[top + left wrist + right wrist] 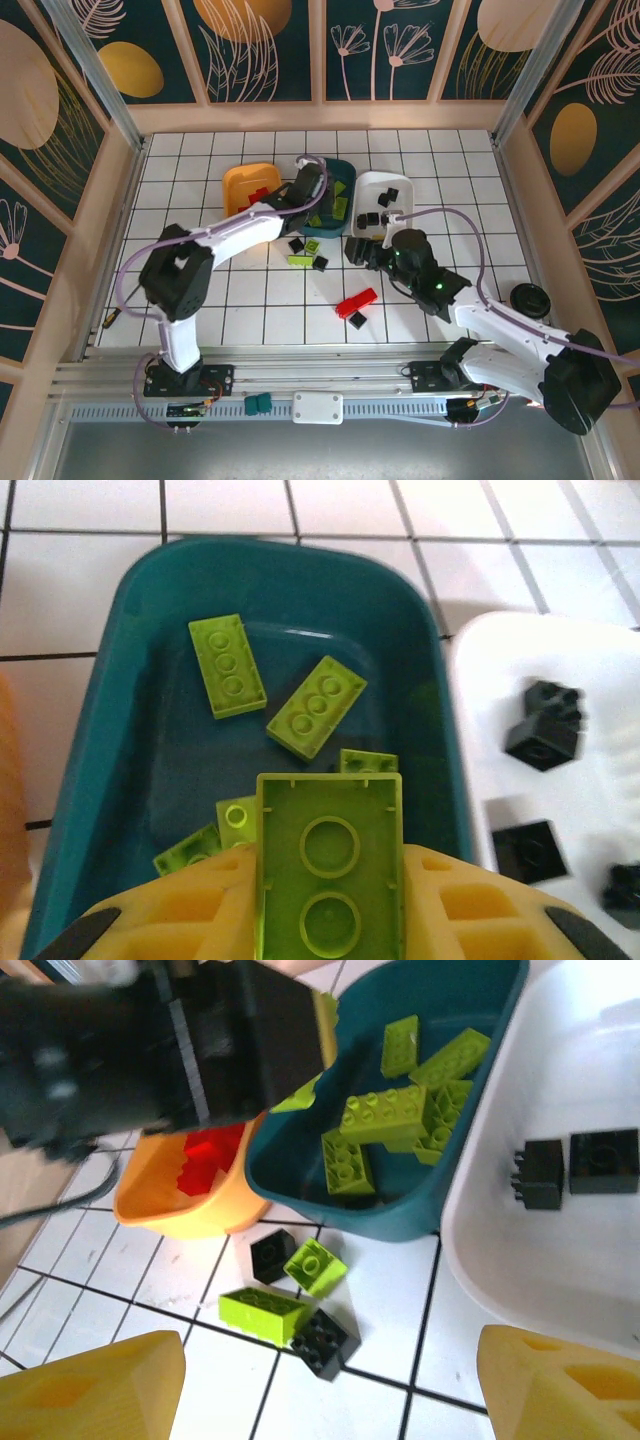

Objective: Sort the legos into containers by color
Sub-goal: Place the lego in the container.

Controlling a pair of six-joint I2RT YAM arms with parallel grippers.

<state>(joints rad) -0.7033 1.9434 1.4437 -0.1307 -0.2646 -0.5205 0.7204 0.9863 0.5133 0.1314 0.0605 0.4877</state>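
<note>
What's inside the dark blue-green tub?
Inside the teal tub lie loose lime green bricks. The left gripper holds another green brick over it, hiding the near part of its floor in the left wrist view.

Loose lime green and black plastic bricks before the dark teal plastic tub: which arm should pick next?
Right, probably: right gripper hovers open near the bricks; left gripper holds a lime brick above the tub.

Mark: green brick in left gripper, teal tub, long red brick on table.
green brick (330, 865), left wrist view, middle of its face.
teal tub (290, 575), left wrist view, far wall.
red brick (357, 301), top view, its middle.
</note>
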